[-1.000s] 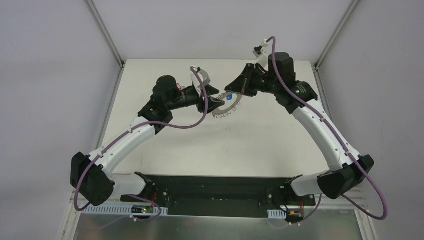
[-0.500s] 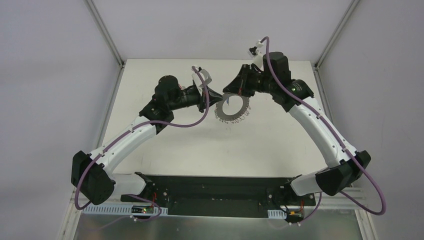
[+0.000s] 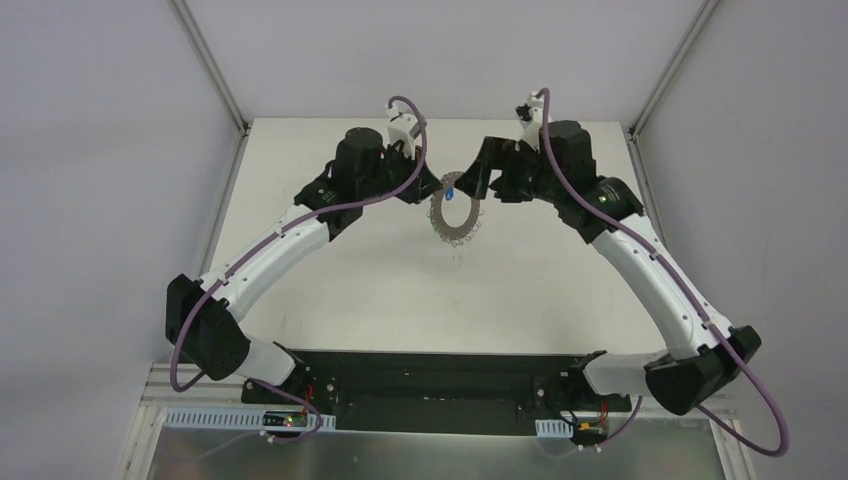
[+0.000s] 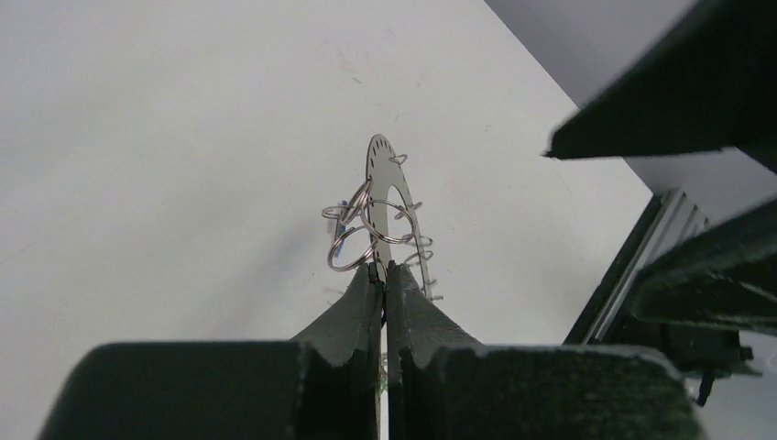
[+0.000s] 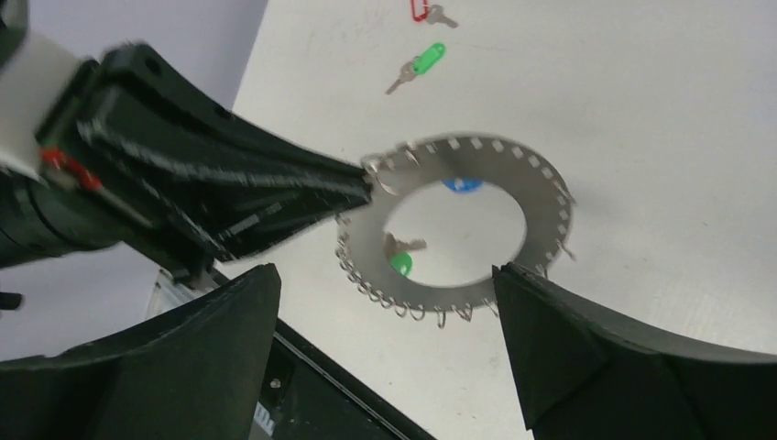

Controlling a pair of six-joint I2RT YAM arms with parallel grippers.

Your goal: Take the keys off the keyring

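The keyring (image 3: 455,216), a flat grey metal ring with small wire loops round its rim, hangs above the table. My left gripper (image 3: 431,191) is shut on its rim; the left wrist view shows the keyring (image 4: 386,194) edge-on, pinched between the left gripper's (image 4: 383,268) tips. My right gripper (image 5: 383,273) stands wide open on either side of the keyring (image 5: 441,295) without touching it. A green-tagged key (image 5: 400,263) and a blue tag (image 5: 463,184) hang on the ring. A second green-tagged key (image 5: 424,60) and a red-tagged key (image 5: 421,10) lie loose on the table.
The white table (image 3: 540,290) is bounded by grey walls and slanted metal frame posts (image 3: 212,72). A black base bar (image 3: 440,375) with both arm mounts runs along the near edge. My right gripper's dark fingers (image 4: 673,101) fill the right side of the left wrist view.
My right gripper has opened and let go of the keyring. My left gripper has shut on the ring's rim. The left arm has swung back and to the right.
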